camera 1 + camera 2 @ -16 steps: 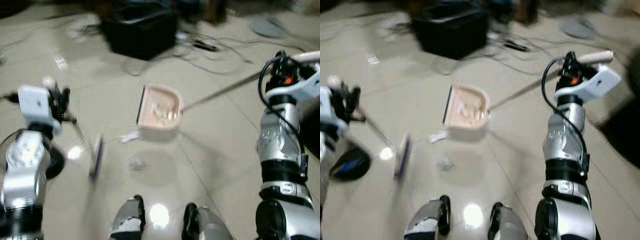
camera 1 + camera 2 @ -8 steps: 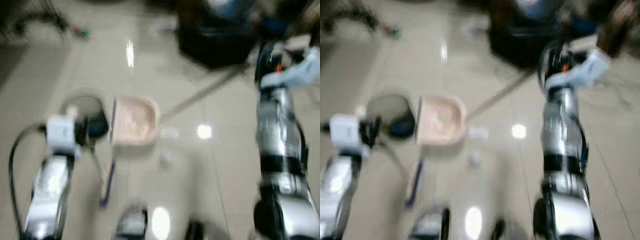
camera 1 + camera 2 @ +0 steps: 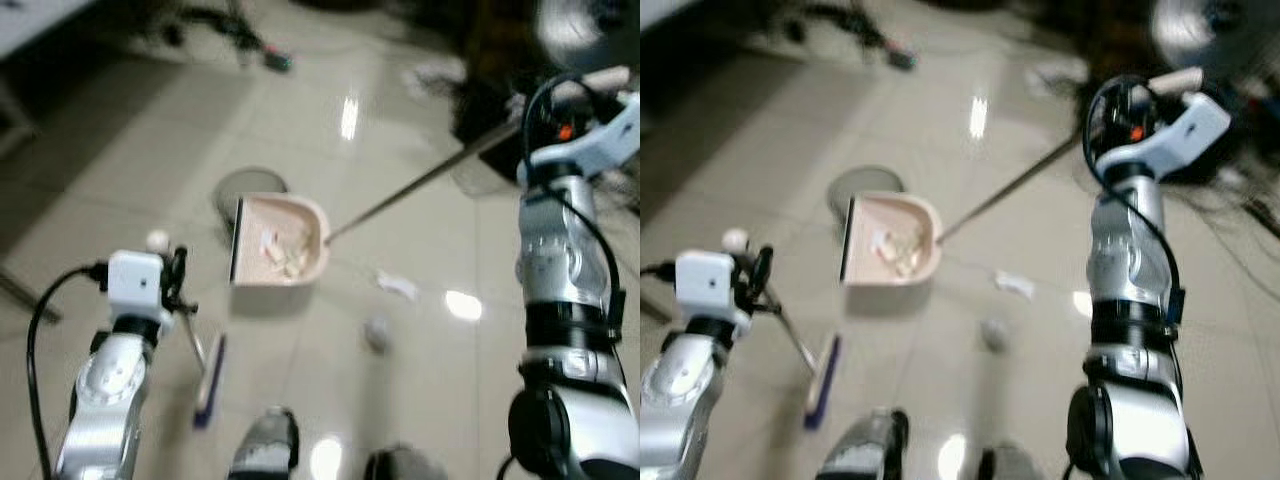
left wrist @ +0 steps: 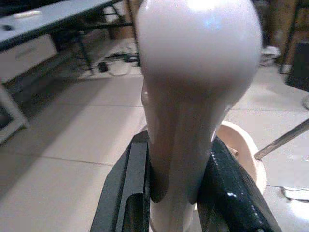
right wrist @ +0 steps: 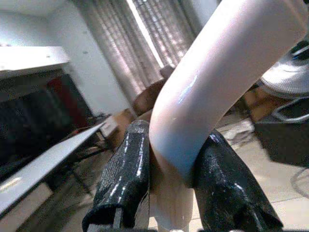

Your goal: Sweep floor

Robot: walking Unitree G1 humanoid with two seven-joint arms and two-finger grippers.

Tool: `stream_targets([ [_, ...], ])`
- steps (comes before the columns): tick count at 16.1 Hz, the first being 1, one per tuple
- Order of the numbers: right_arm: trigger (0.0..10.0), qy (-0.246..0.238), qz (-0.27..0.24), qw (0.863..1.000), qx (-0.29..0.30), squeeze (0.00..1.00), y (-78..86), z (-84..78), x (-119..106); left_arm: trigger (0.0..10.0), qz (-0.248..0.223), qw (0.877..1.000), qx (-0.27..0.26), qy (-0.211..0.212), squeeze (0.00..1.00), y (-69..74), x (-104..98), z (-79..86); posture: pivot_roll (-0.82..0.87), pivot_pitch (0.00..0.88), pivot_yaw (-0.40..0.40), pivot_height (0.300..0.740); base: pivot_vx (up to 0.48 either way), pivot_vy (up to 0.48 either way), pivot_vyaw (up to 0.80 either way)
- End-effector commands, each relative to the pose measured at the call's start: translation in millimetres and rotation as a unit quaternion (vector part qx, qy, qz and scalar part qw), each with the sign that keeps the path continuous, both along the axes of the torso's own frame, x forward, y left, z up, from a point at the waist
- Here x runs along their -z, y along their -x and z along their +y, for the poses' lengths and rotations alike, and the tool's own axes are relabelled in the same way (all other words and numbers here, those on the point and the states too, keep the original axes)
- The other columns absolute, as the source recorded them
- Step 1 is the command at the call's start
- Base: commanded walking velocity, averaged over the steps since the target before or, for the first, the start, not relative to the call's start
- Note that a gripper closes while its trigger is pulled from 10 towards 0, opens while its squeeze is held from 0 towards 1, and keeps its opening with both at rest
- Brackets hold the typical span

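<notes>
Midway, left gripper (image 4: 171, 203) clamps the broom (image 3: 208, 375), right gripper (image 5: 166, 193) the dustpan (image 3: 280, 240); some litter is collected, two scraps (image 3: 377, 333) remain on the floor (image 3: 120, 190).

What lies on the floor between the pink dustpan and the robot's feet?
In the left eye view, a crumpled scrap lies on the tile between the dustpan and the feet; otherwise that stretch is bare, and the broom head sits off to the left.

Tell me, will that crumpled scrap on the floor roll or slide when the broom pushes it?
The crumpled scrap looks like wadded paper, so probably light and apt to tumble. The tiled floor is glossy, so it may skid ahead of the broom rather than catch.
</notes>
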State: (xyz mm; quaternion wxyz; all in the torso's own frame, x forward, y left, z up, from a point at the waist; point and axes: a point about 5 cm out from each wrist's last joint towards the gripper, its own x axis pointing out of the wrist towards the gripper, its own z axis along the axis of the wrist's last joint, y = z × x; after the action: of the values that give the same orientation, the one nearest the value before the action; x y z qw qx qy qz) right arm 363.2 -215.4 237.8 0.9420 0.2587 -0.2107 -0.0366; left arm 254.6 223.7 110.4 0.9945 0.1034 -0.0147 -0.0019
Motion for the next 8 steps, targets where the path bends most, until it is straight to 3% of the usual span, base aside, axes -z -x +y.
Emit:
stream_targets([
  [1, 10.0, -0.013, -0.052, 0.999, 0.007, 0.0, 4.6, -3.8, -22.8, 10.0, -0.022, 1.0, 0.002, -0.008, 0.0, -1.5, -7.3, -1.4, 0.09, 0.109, -0.008, 0.74, 0.296, 0.0, 0.0],
  [8, 10.0, -0.021, -0.037, 0.999, 0.009, 0.0, 1.0, -2.8, -17.6, 10.0, -0.023, 1.0, 0.0, -0.001, 0.0, -3.9, -5.4, -5.6, 0.09, 0.113, -0.016, 0.74, 0.373, 0.0, 0.0],
])
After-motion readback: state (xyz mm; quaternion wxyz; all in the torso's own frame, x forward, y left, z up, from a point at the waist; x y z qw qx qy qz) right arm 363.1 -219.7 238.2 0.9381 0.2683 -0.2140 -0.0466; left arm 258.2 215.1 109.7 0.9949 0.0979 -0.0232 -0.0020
